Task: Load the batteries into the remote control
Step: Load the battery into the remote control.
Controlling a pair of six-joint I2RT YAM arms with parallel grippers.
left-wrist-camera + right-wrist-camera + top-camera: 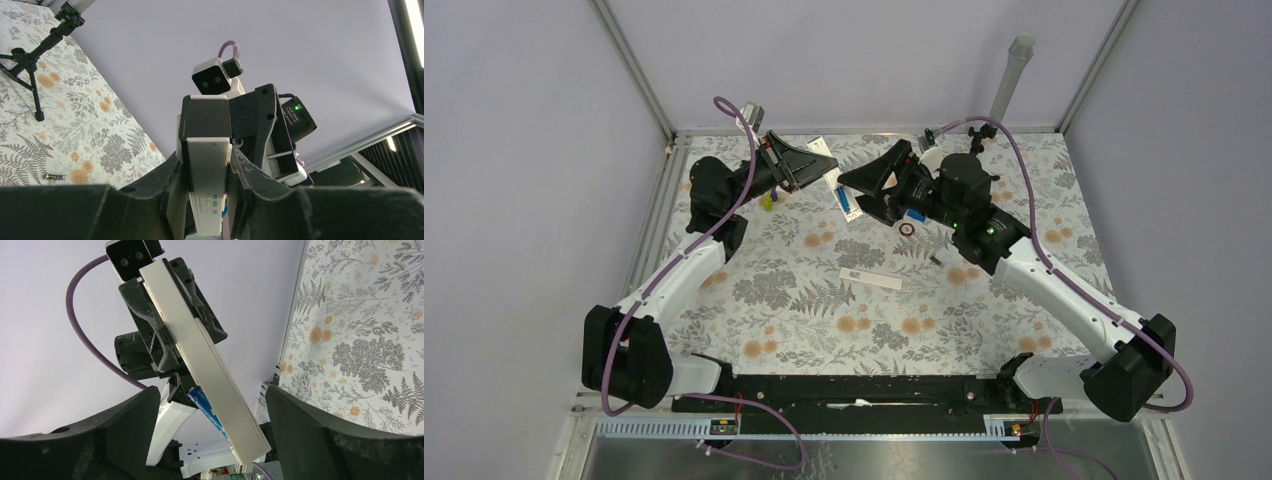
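The left arm is reaching across the bench (804,300), its claw (207,192) clamping the remote control (208,160) in the air. The right arm is facing it with its claw (212,390) spread wide and the remote's free end between the fingers. A battery (205,406) is lying against the remote's back.

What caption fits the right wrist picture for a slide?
Left gripper holds the white remote control aloft, one blue battery on its back, framed by the open right gripper.

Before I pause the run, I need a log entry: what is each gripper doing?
Left gripper: closed on the remote control.
Right gripper: open, holding nothing.
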